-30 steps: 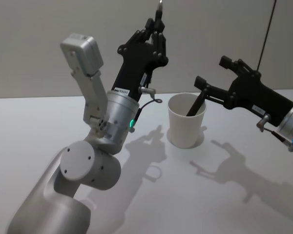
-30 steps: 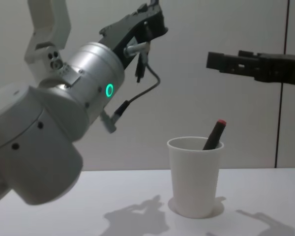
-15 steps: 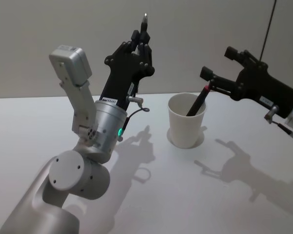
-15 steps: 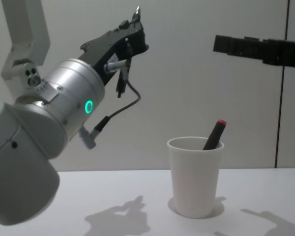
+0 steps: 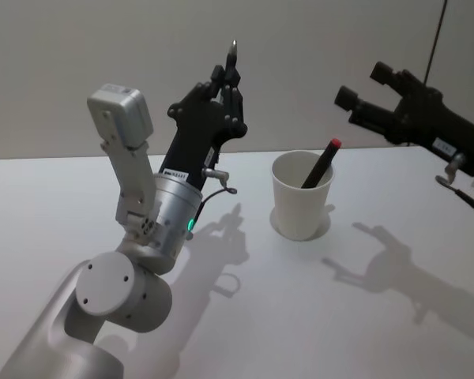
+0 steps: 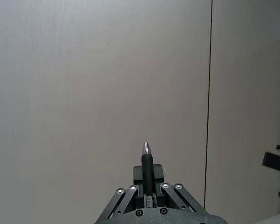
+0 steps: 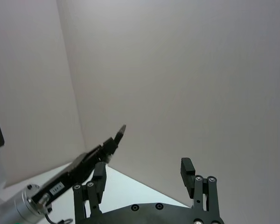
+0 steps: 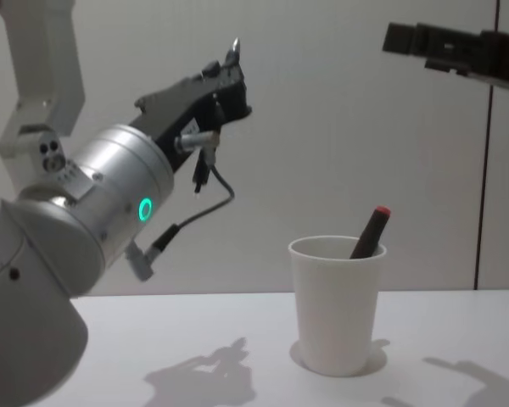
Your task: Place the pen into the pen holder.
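The pen holder (image 5: 302, 196) (image 8: 335, 305), a white paper cup, stands upright on the table. Inside it a dark pen with a red cap (image 5: 322, 162) (image 8: 370, 231) leans against the rim. My left gripper (image 5: 227, 76) (image 6: 147, 185) (image 8: 226, 78) is raised left of the cup and shut on a second dark pen (image 6: 147, 164), whose silver tip (image 5: 234, 47) points upward. High up and to the right of the cup, my right gripper (image 5: 363, 85) (image 7: 143, 173) (image 8: 407, 38) hangs open with nothing in it.
The white table (image 5: 245, 316) carries the arms' shadows around the cup. A plain wall with a dark vertical seam (image 8: 489, 170) stands close behind. The left arm's bulky silver joints (image 5: 114, 292) take up the near left of the table.
My right gripper has drawn up and to the right, away from the cup; the red-capped pen stays leaning inside. My left arm has shifted a little left, still holding its pen.
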Available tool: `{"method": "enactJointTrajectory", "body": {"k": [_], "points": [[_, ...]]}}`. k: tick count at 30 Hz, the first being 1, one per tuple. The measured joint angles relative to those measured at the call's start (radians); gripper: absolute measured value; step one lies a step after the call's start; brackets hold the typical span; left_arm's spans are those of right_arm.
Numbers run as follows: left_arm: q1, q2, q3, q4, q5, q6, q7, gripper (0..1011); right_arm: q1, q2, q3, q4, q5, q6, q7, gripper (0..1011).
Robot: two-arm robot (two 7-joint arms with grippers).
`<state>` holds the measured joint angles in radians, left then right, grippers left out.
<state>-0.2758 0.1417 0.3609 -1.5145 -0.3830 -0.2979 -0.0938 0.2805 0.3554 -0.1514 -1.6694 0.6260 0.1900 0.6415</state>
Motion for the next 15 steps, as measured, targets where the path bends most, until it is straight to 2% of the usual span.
{"method": "enactJointTrajectory", "body": {"k": [8,9,15], "points": [[0.008,-0.002,0.007,0.018,0.029,0.021,-0.009,130,0.022,-0.004,0.011,0.019,0.117,0.061,-0.021,1002],[0.009,-0.004,0.009,0.02,0.033,0.023,-0.011,130,0.027,-0.005,0.013,0.023,0.142,0.077,-0.031,1002],[0.012,-0.007,0.014,0.025,0.049,0.024,-0.018,130,0.047,-0.013,0.016,0.037,0.223,0.136,-0.08,1002]]}}
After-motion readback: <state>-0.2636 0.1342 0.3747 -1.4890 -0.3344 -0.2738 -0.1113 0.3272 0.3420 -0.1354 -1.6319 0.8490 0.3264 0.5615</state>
